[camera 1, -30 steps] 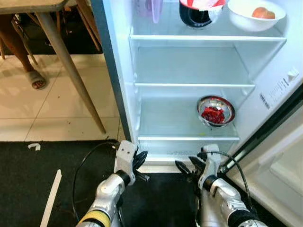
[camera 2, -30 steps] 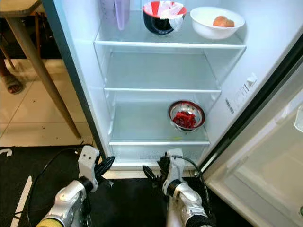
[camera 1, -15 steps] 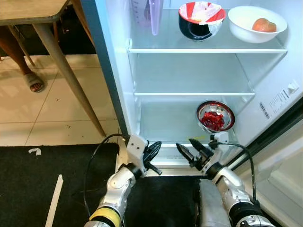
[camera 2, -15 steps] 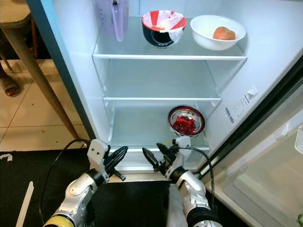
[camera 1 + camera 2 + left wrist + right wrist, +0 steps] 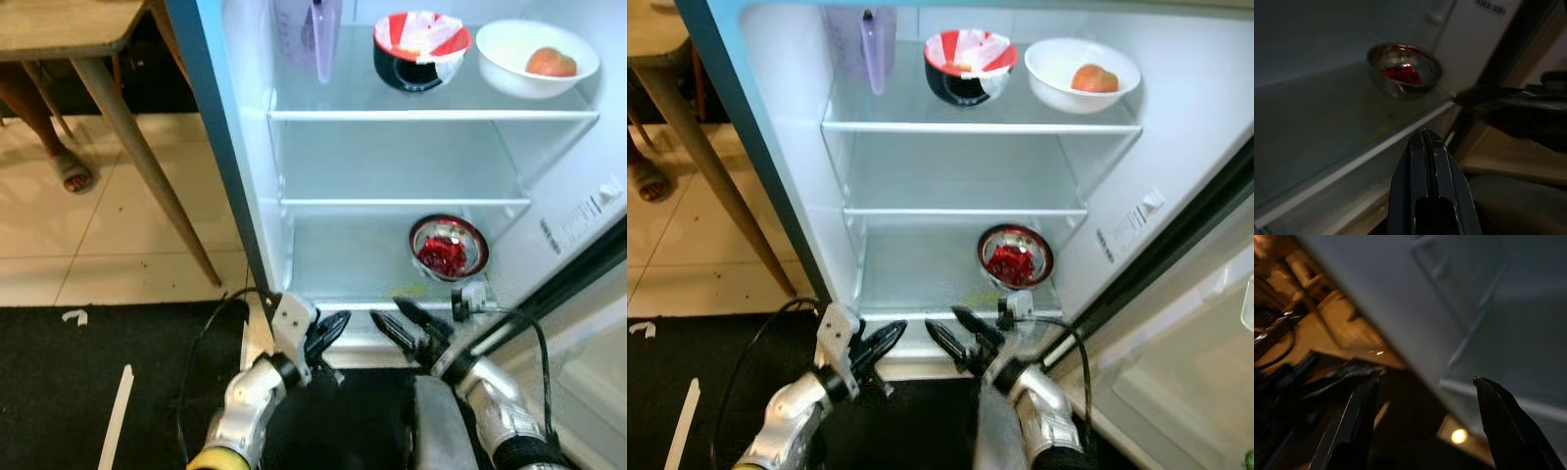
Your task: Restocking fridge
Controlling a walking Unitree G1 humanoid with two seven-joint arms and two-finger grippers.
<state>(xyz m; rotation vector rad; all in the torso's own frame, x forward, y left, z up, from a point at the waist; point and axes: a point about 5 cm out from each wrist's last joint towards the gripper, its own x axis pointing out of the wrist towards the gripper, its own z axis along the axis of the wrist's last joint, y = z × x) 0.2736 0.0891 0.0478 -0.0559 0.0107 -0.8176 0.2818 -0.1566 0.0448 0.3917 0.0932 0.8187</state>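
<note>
The white open fridge (image 5: 803,147) is faced with both arms raised to its lowest shelf, where the small shiny steel bowl of red food (image 5: 449,249) sits to the right. The left pincer (image 5: 328,330) is pressed together and empty. The right pincer (image 5: 407,324) is spread just before the shelf edge, presumably for reaching in.

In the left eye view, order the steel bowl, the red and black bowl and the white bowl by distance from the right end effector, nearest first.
From the right end effector:
1. Steel bowl, lowest shelf, just beyond it.
2. Red and black bowl, top shelf, middle.
3. White bowl, top shelf, right; nearly level with 2.
</note>
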